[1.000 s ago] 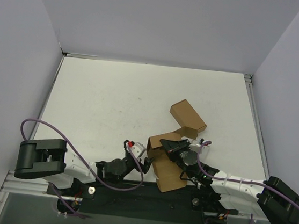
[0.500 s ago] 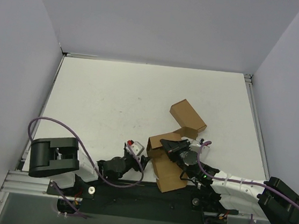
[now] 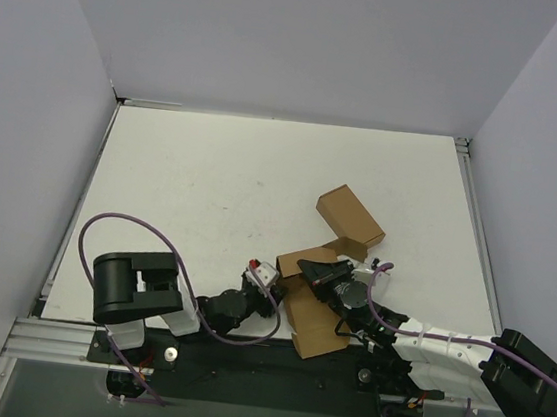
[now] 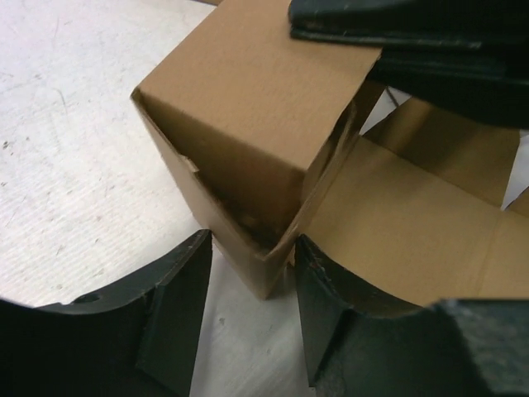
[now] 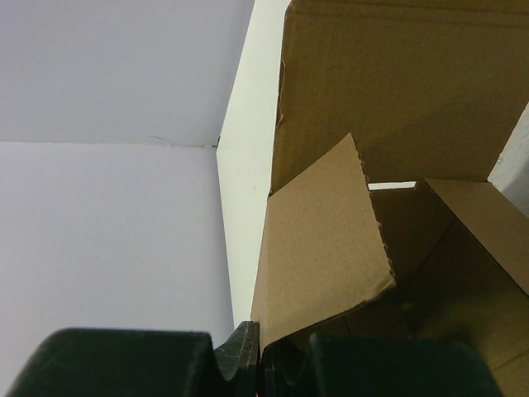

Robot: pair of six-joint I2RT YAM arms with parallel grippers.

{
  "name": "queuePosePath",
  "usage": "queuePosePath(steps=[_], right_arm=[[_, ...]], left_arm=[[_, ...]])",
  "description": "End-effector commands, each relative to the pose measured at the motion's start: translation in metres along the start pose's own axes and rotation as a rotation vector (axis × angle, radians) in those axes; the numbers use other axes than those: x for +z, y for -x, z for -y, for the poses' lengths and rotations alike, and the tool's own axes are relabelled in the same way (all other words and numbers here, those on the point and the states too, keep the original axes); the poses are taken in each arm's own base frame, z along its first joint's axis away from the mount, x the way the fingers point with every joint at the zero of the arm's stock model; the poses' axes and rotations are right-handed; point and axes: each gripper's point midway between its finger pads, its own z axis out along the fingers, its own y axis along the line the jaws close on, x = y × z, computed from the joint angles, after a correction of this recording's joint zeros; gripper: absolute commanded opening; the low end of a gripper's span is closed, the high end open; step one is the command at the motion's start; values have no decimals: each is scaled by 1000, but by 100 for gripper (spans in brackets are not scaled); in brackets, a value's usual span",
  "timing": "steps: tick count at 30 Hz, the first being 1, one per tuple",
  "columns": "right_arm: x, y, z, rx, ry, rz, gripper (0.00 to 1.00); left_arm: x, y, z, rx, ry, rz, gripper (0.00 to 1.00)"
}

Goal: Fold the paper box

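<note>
The left gripper (image 3: 269, 284) has its jaws spread, straddling a corner of the paper box (image 3: 317, 329) without clasping it. The box sits near the front edge of the counter (image 3: 190, 188), between the arms. The right gripper (image 3: 310, 270) has its jaws pinched onto a box flap.

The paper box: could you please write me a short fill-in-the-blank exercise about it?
The left gripper is ___, with a corner of the paper box between its fingers.
The right gripper is ___ on a flap of the paper box.
The oblong brown carton lies ___ from the arm bases than the paper box.
Missing words: open; shut; farther.
</note>
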Motion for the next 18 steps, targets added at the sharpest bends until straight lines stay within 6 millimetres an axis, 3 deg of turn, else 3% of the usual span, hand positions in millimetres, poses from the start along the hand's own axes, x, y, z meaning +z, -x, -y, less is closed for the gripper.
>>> queuePosePath(steps=[1,7,18], right_arm=[[-1,0,17,-56,-48,10,0],[-1,-1,18,-55,-51,7,0],[-2,-3,19,-56,-49,7,0]], left_arm=[[14,46,21,-102,-57,158,52],[23,48,26,-92,-56,155,50],[33,50,1,-140,145,158,48]])
